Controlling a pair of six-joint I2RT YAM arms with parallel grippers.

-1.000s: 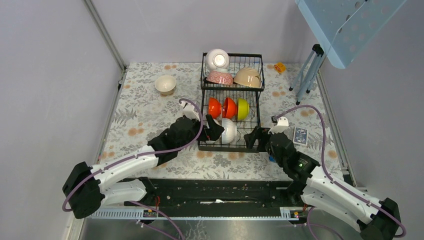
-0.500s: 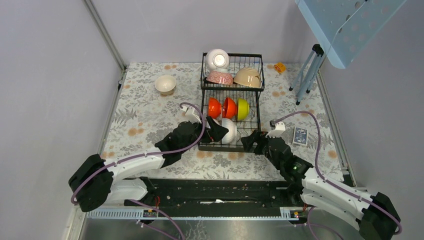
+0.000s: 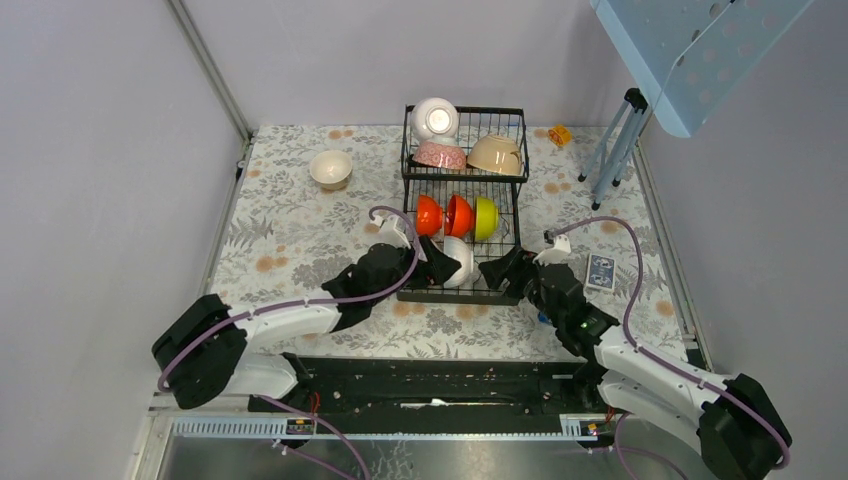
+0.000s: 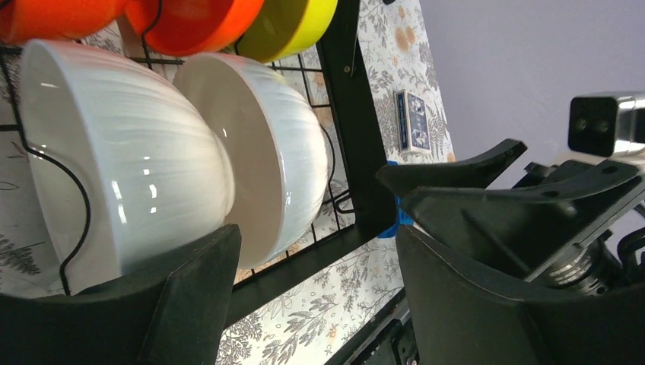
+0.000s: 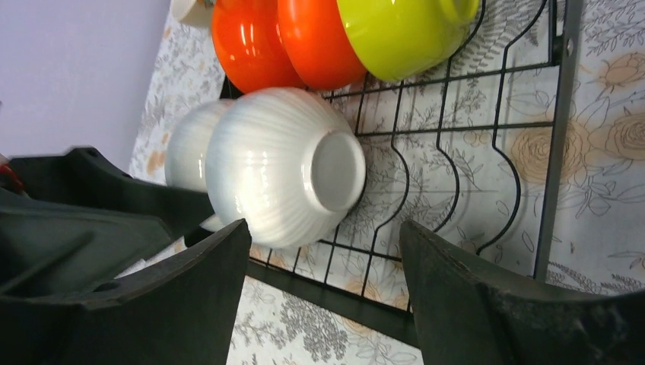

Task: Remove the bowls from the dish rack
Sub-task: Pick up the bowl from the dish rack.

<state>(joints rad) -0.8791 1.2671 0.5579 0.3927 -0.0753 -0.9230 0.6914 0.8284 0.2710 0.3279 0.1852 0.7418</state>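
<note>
The black dish rack (image 3: pixel 515 205) stands mid-table. Its upper basket holds a white bowl (image 3: pixel 436 119), a pink-patterned bowl (image 3: pixel 440 155) and a beige bowl (image 3: pixel 495 154). On edge in the lower tray stand two orange-red bowls (image 3: pixel 429 215) (image 3: pixel 459 214), a yellow-green bowl (image 3: pixel 486 217) and two white ribbed bowls (image 4: pixel 129 160) (image 5: pixel 281 163). My left gripper (image 4: pixel 316 296) is open at the rack's front left, one finger beside the nearer white bowl. At the front right my right gripper (image 5: pixel 323 296) is open, just right of the other white bowl. Neither holds anything.
A cream bowl (image 3: pixel 330 168) sits upright on the floral cloth at the back left. A patterned card box (image 3: pixel 600 270) and a small blue block (image 4: pixel 392 220) lie right of the rack. A blue stand's legs (image 3: pixel 615 150) and a small orange thing (image 3: pixel 560 134) are at the back right.
Both arms have reached forward to the rack's front edge, closing in on the white bowls from either side. Both pairs of jaws have narrowed a little.
</note>
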